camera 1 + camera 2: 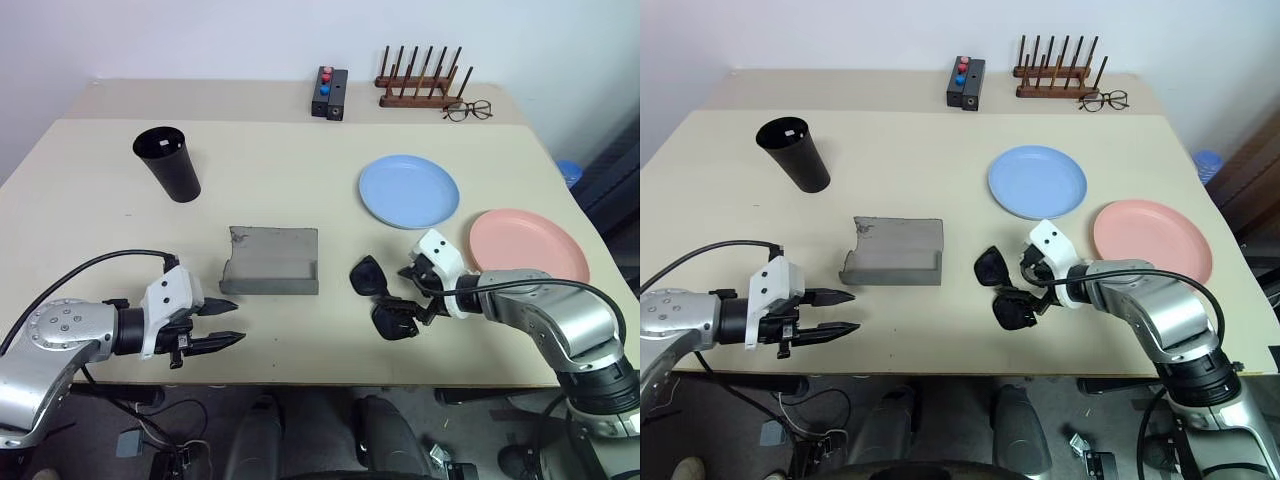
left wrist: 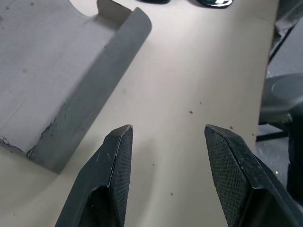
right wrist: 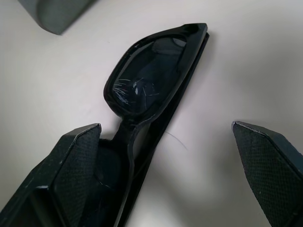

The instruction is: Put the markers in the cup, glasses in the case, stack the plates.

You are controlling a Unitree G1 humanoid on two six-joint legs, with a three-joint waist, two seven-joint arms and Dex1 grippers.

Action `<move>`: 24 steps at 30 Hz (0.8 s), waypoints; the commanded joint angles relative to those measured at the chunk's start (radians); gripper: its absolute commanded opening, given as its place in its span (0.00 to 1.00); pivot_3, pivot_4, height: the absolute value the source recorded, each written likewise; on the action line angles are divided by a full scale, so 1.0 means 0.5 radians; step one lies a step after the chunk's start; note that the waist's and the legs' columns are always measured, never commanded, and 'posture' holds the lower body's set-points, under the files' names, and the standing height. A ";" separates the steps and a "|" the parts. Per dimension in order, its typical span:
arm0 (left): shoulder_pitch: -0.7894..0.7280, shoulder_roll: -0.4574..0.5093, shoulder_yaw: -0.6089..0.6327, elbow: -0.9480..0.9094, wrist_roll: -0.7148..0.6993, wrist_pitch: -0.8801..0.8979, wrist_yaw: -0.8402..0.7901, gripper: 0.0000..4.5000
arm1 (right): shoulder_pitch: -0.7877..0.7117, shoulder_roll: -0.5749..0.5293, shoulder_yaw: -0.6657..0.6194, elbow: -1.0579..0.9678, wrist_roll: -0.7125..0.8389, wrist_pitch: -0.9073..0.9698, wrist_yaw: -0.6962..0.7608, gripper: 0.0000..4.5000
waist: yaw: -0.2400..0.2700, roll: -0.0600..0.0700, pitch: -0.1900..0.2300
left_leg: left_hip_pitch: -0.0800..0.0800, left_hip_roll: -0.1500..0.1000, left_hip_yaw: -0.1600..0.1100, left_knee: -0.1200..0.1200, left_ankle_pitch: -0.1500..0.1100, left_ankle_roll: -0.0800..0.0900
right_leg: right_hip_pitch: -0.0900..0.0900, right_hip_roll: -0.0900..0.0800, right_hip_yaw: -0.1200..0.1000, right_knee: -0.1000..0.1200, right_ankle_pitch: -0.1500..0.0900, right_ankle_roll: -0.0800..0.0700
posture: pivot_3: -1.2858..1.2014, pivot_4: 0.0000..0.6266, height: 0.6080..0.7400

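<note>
Meanwhile the sunglasses (image 1: 385, 297) lie uncased between the spread right claw (image 1: 413, 290); plates (image 1: 408, 190) unstacked, left claw (image 1: 228, 324) parted, empty.

Bare tabletop (image 1: 90, 230) lay open across the left and centre of the frame, broken by the black cup (image 1: 170, 165) at upper left and the grey case (image 1: 270, 261) at centre. Between the case and the blue plate (image 1: 408, 190) ran a clear lane. At lower right the sunglasses (image 1: 383, 298) sat just beside the wide-open right gripper (image 1: 410, 300), the pink plate (image 1: 528, 245) close behind.
</note>
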 commanded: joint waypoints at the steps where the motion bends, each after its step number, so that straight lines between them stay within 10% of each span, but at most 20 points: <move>1: -0.040 -0.053 -0.023 -0.121 -0.084 0.053 0.082 0.54 | -0.027 -0.057 0.003 -0.082 -0.057 0.019 -0.056 1.00 | 0.000 0.000 0.000 | 0.000 0.000 0.000 0.000 0.000 0.000 | 0.000 0.000 0.000 0.000 0.000 0.000 | 0.52 0.24 1.00; 11: -0.065 -0.136 -0.244 -0.189 -0.034 -0.021 0.160 0.54 | -0.029 -0.093 0.030 -0.096 -0.137 0.053 -0.134 1.00 | 0.001 0.000 -0.001 | 0.000 0.000 0.000 0.001 0.000 0.000 | 0.001 0.000 0.000 -0.001 0.000 0.000 | 0.52 0.24 1.00; 19: -0.082 -0.182 -0.300 -0.189 -0.030 -0.044 0.203 0.55 | -0.043 -0.142 0.061 -0.096 -0.188 -0.005 -0.117 0.17 | 0.001 -0.002 -0.002 | 0.000 0.000 0.000 0.002 0.000 0.000 | 0.001 0.000 0.000 -0.002 0.000 0.000 | 0.52 0.24 1.00; 24: -0.102 -0.195 -0.316 -0.186 -0.036 -0.048 0.225 0.55 | -0.041 -0.200 0.164 -0.145 -0.257 -0.236 0.005 0.17 | -0.007 -0.003 -0.003 | 0.000 0.000 0.001 0.005 -0.001 0.001 | 0.002 -0.001 0.000 -0.003 0.001 -0.002 | 0.52 0.24 1.00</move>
